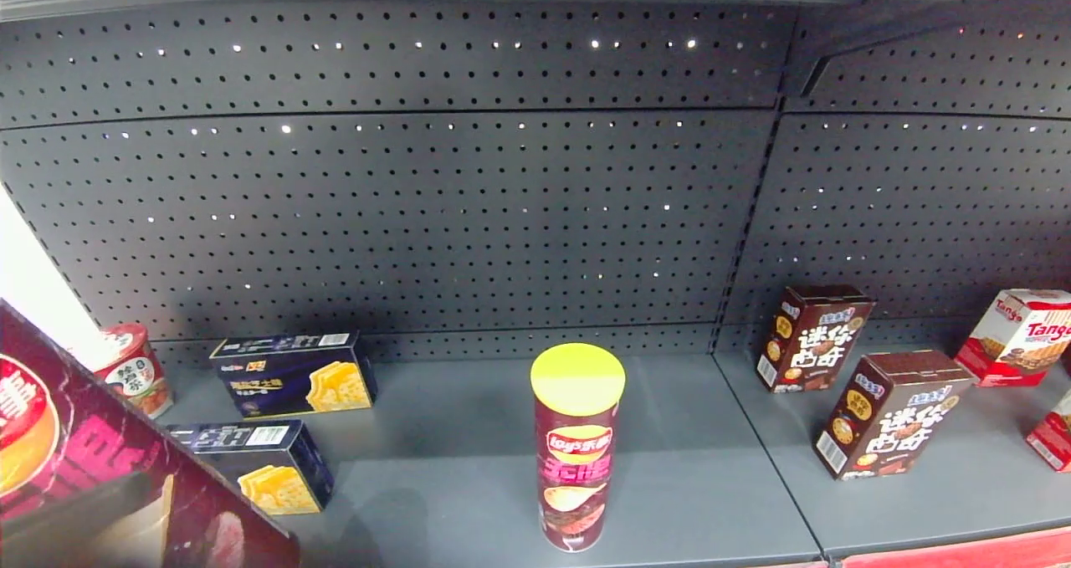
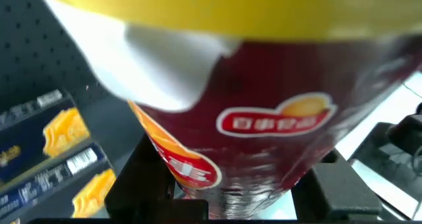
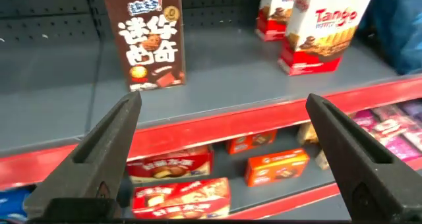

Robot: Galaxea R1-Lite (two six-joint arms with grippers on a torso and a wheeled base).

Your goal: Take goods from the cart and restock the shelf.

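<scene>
Maroon with a yellow lid, the held can (image 2: pixel 264 112) is clamped between the left gripper's (image 2: pixel 241 184) black fingers, tilted over the shelf's (image 1: pixel 468 468) left end near the blue boxes (image 1: pixel 293 373). Bare shelf lies to its right, toward the standing can (image 1: pixel 577 447), so I'd say the left arm places it. The right gripper (image 3: pixel 224 105) gapes empty before the brown box (image 3: pixel 148 36).

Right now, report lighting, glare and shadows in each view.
Head view: a blown-out white patch at the left edge, pinpoints of light through the pegboard, a shadow left of the standing chips can. Left wrist view: a white glare patch across the held can. Right wrist view: even light across the shelf.
</scene>
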